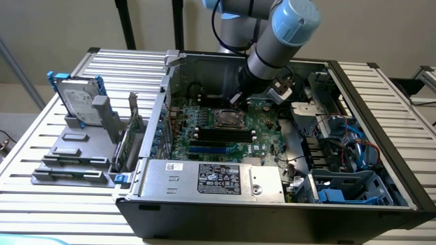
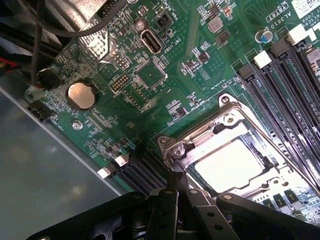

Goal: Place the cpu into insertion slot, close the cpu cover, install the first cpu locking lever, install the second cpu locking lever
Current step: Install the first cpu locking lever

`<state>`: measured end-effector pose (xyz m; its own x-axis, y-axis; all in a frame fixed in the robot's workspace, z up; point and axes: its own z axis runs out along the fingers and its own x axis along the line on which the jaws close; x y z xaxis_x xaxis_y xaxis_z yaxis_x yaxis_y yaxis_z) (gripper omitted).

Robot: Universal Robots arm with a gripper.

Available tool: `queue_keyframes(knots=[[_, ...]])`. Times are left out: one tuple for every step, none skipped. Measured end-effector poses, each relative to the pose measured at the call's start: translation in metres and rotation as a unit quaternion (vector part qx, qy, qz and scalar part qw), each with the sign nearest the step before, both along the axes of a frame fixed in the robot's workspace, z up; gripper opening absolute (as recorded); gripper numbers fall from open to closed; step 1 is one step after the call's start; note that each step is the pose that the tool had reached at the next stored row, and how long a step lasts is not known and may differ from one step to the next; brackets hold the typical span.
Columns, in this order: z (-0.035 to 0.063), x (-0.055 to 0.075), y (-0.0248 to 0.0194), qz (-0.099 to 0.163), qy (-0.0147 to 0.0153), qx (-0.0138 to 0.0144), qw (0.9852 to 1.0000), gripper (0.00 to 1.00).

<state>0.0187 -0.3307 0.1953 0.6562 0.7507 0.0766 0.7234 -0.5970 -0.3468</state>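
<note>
The cpu (image 2: pixel 229 166) lies flat in the insertion slot (image 1: pixel 228 118), its pale silvery top showing through the window of the cpu cover (image 2: pixel 210 131). The silver cover frame lies down over the chip. My gripper (image 2: pixel 175 178) is shut with nothing between its dark fingers. Its tips sit right at the corner of the cover frame, beside a round screw head (image 2: pixel 177 150). I cannot tell whether they touch the frame. In the exterior view the gripper (image 1: pixel 240 98) hangs inside the open computer case just behind the socket.
Long black memory slots (image 2: pixel 285 95) run beside the socket, and a coin battery (image 2: pixel 81 95) sits on the green board. The power supply (image 1: pixel 211 178) fills the case's front; cables (image 1: pixel 340 138) crowd the exterior view's right. A hard drive (image 1: pixel 78 102) stands outside the case.
</note>
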Motion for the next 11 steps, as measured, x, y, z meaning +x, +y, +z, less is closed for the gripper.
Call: queue_keyframes(knots=[[0.0008, 0.000, -0.0002, 0.001, 0.0001, 0.0010, 1.0000, 0.11], [0.0012, 0.000, -0.0004, 0.001, 0.0001, 0.0014, 1.0000, 0.11], [0.0013, -0.001, -0.0005, 0.002, 0.0001, 0.0017, 1.0000, 0.11], [0.0014, -0.002, -0.0006, 0.004, 0.0001, 0.0019, 1.0000, 0.11], [0.0015, -0.003, -0.0007, 0.005, 0.0002, 0.0019, 1.0000, 0.11], [0.0015, -0.005, -0.0008, 0.007, 0.0002, 0.0018, 1.0000, 0.11], [0.0015, -0.006, -0.0007, 0.008, 0.0002, 0.0019, 1.0000, 0.11], [0.0015, -0.008, -0.0007, 0.010, 0.0002, 0.0019, 0.9999, 0.11], [0.0015, -0.009, -0.0008, 0.011, 0.0002, 0.0018, 0.9999, 0.11], [0.0016, -0.011, -0.0008, 0.013, 0.0002, 0.0018, 0.9999, 0.11], [0.0016, -0.012, -0.0008, 0.014, 0.0002, 0.0018, 0.9999, 0.11]])
